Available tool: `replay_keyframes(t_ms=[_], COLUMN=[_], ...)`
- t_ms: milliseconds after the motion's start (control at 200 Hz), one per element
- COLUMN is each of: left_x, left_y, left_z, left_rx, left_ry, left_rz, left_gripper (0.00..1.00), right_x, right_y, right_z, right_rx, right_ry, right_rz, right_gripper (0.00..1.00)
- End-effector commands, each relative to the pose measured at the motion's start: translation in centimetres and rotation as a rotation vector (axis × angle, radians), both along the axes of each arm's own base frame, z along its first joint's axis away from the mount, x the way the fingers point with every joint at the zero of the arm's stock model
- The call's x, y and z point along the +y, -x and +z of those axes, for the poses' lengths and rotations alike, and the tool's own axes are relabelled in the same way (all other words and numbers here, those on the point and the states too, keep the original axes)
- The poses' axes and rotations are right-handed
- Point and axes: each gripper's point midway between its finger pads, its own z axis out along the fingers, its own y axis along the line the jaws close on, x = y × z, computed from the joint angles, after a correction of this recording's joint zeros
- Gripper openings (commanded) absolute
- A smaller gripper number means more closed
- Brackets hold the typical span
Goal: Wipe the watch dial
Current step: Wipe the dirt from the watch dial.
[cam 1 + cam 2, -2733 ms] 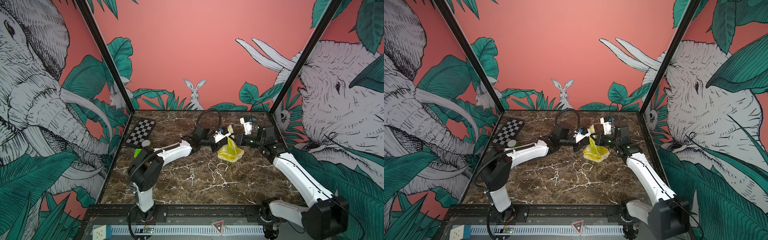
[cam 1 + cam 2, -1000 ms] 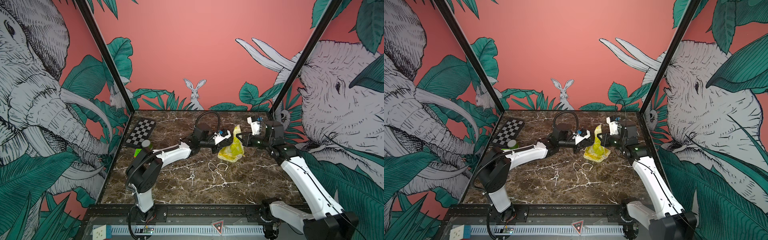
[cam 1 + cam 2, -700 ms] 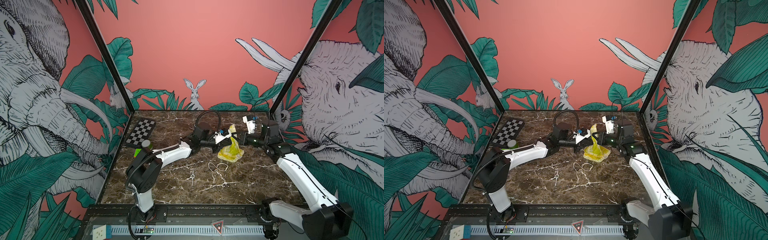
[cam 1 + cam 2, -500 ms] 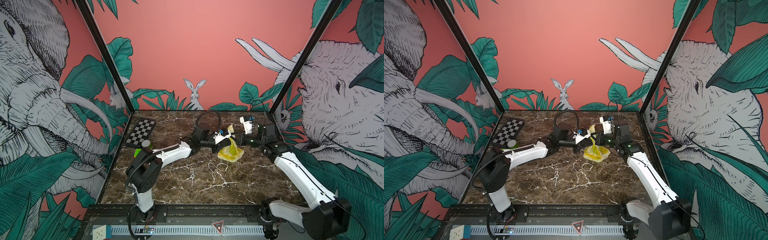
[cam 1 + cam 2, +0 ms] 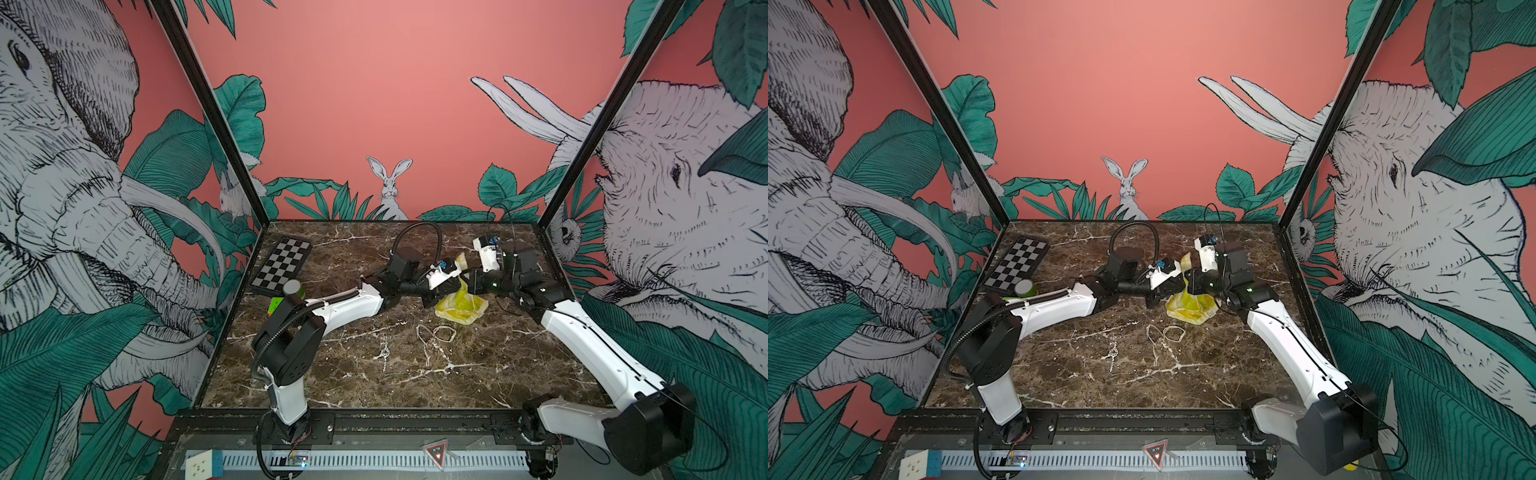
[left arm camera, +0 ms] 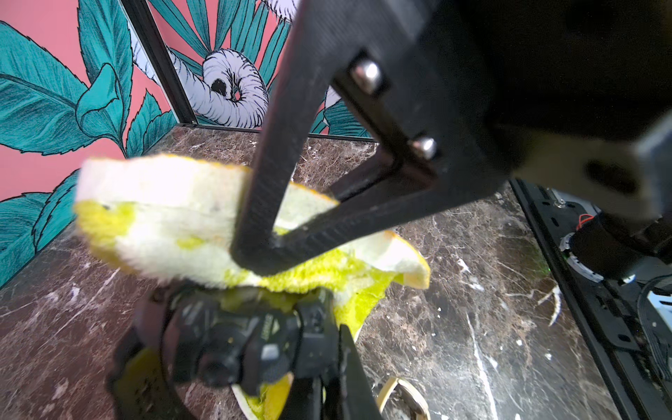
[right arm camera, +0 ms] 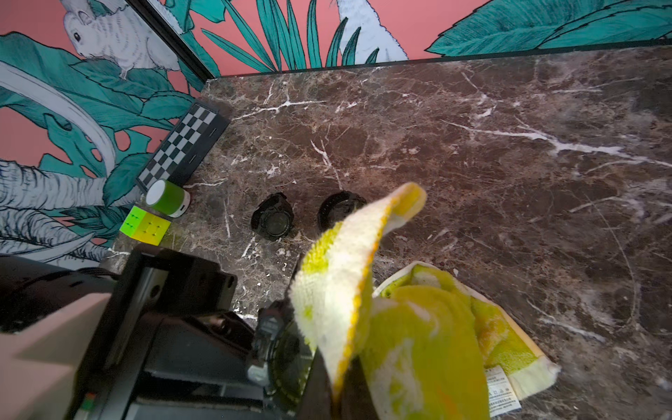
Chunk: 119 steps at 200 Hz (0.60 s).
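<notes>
Holding the black watch up off the worktop with its left end effector clamped on it, the robot is pressing the yellow cloth, pinched tight in its right end effector, against the dial so rubbing is not pushing it away.

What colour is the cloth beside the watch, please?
Yellow-green with white patches; the cloth shows best in the right wrist view.
</notes>
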Motion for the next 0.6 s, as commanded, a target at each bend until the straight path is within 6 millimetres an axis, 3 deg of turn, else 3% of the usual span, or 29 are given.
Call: replay_keyframes(t_ms=[0, 345, 590], left_x=[-0.5, 0.1, 0.2], left_y=[1.0, 1.5, 1.9], left_z=[7.8, 5.7, 4.6], left_rx=[-0.196, -0.167, -0.144], left_ry=[0.188, 0.128, 0.092], left_rz=[-0.065, -0.070, -0.089], left_gripper=[0.00, 0.00, 0.00], right_x=[-2.4, -4.3, -4.8], right_y=[1.6, 1.9, 2.8], right_z=[-4.7, -2.7, 1.1], right_rx=[0.142, 0.103, 0.040], right_ry=[0.157, 0.138, 0.004], right_rz=[-0.055, -0.112, -0.102], right_gripper=[0.00, 0.00, 0.00])
